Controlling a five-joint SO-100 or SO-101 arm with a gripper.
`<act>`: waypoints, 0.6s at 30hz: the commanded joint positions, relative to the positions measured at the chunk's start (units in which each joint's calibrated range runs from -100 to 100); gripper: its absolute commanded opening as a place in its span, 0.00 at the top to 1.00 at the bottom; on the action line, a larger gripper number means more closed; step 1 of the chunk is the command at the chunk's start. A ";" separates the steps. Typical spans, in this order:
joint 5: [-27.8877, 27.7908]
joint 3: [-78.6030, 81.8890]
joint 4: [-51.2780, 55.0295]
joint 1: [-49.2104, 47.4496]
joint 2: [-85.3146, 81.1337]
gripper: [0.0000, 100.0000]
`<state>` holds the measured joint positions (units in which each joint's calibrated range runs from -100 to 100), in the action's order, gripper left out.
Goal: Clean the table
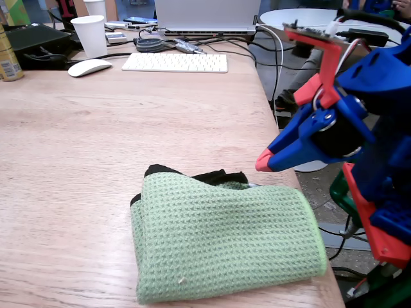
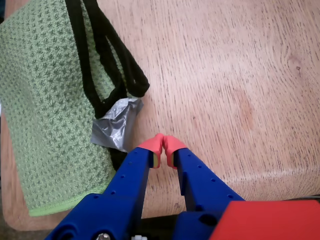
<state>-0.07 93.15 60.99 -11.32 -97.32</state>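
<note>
1. The claw (image 2: 163, 145) is clenched on nothing: in the wrist view its two red tips are pressed together above bare wood, just beside a patch of grey tape (image 2: 116, 125). In the fixed view it is held above the right edge of the worktop (image 1: 77, 141), clear of the surface.
2. The worktop is a large rectangular desk with a pale-brown wood-grain top and straight edges. It is judged rigid, heavy and fixed; it is not a thing to be grasped, only wiped.
3. A folded green waffle-weave cloth (image 1: 225, 240) lies at the near right corner of the worktop. It is judged soft, light and limp, likely to sag and drag when lifted.
4. A black cord loop (image 2: 107, 52) lies along the cloth's edge, secured by the tape. The loop, or the bunched edge beside it, is judged the best hold.
5. At the far end a keyboard (image 1: 174, 62), a mouse (image 1: 89, 67) and a paper cup (image 1: 90, 35) are noted, well apart from the cloth.
</note>
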 commanded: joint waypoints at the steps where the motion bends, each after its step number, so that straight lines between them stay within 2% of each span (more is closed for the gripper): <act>1: -0.20 -0.23 -0.81 0.32 -0.19 1.00; 9: 0.73 -0.23 -0.90 0.49 -0.19 1.00; 12: 5.03 -0.13 -0.90 1.00 -0.19 1.00; 14: 5.03 -0.13 -0.81 4.21 -0.19 1.00; 18: 5.08 -0.23 -0.81 3.54 -0.19 1.00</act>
<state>4.86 93.15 60.99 -7.19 -97.32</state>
